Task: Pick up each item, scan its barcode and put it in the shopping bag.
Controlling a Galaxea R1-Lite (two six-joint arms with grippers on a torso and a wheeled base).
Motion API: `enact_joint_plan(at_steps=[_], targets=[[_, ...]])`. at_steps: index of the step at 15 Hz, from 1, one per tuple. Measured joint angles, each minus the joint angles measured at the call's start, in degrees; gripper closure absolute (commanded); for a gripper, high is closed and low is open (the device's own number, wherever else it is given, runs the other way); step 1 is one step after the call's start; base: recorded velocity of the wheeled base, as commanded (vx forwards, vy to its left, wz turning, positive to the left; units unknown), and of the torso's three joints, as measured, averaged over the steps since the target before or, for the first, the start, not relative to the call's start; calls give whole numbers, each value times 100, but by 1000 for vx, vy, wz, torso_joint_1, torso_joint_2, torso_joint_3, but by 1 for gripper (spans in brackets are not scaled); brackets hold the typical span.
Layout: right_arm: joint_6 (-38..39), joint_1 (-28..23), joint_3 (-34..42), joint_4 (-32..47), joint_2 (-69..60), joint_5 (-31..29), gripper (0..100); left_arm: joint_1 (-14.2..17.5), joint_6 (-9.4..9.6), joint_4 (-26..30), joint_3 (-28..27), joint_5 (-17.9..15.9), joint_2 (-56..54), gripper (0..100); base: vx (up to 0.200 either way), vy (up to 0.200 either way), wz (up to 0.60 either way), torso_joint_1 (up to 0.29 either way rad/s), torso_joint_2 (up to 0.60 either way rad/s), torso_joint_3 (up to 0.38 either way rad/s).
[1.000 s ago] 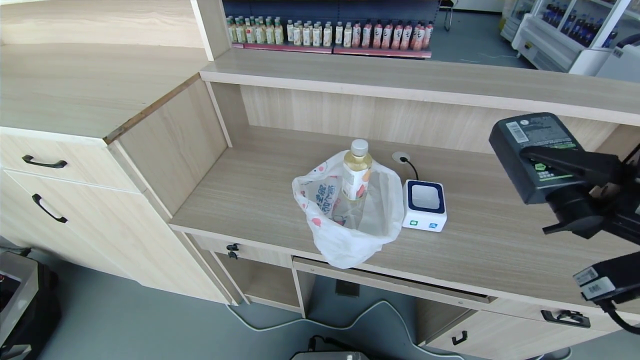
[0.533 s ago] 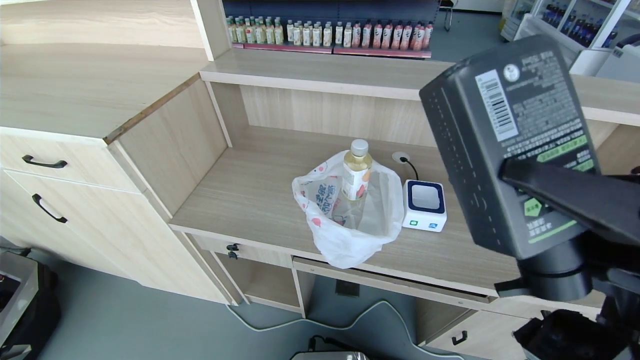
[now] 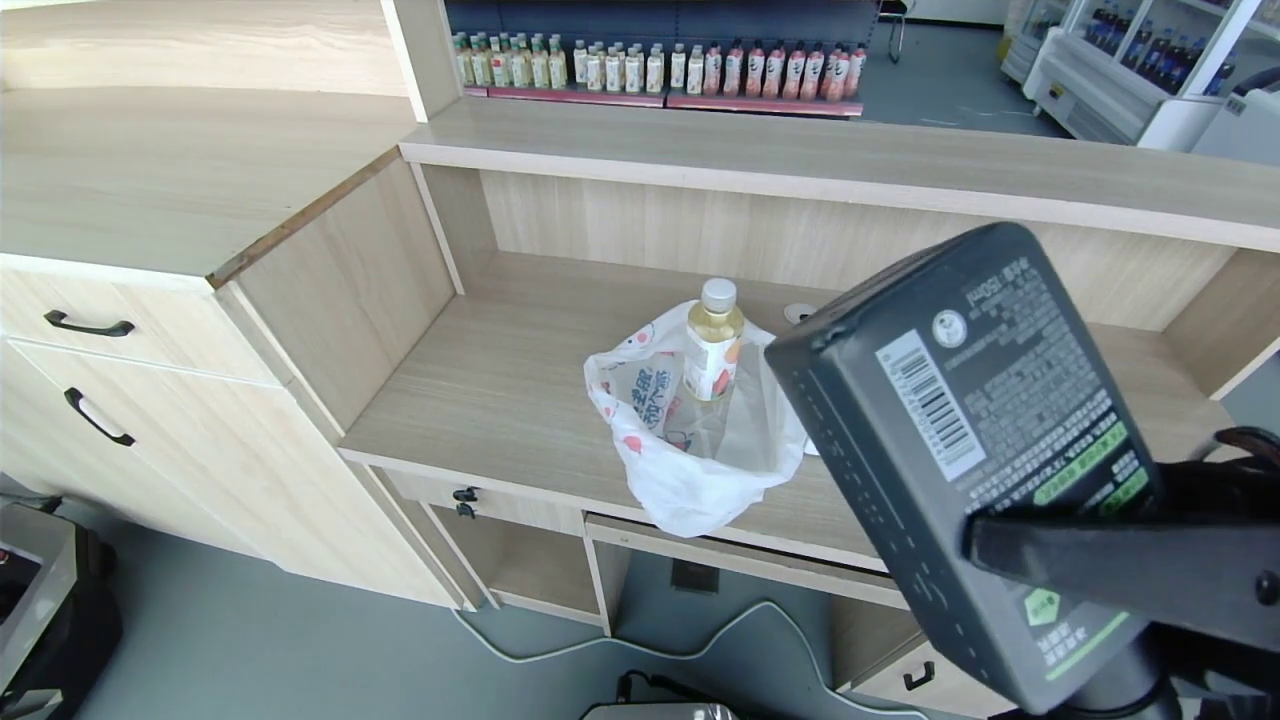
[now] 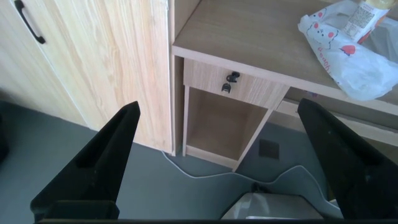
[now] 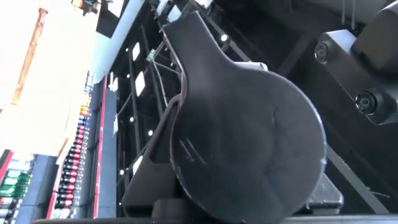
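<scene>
My right gripper (image 3: 1010, 552) is shut on a dark grey package (image 3: 960, 450), held high and close to the head camera with its white barcode label (image 3: 930, 405) facing up. The package hides the scanner on the desk. Its rounded dark end (image 5: 249, 143) shows in the right wrist view. A white shopping bag (image 3: 690, 440) stands open on the desk with a tea bottle (image 3: 713, 345) upright inside. My left gripper (image 4: 217, 162) hangs open and empty below the desk's front edge, with the bag (image 4: 348, 50) off to one side.
The wooden desk (image 3: 500, 390) sits in a recess under a higher counter (image 3: 800, 150). A cable grommet (image 3: 797, 313) lies behind the bag. A locked drawer (image 4: 231, 84) is under the desk front. Bottle shelves (image 3: 650, 70) stand far behind.
The right gripper carried the package from the far right up toward the camera, then lower and leftward, so it now covers the scanner. Bag, bottle and left arm have not moved.
</scene>
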Motion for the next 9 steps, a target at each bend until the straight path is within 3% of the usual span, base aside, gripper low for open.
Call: enact_joint_plan(at_steps=[9], targets=[[-55, -44, 121, 578, -575, 323, 100, -5, 2, 0, 0, 0, 0, 0, 0, 0, 0, 0, 0, 0]])
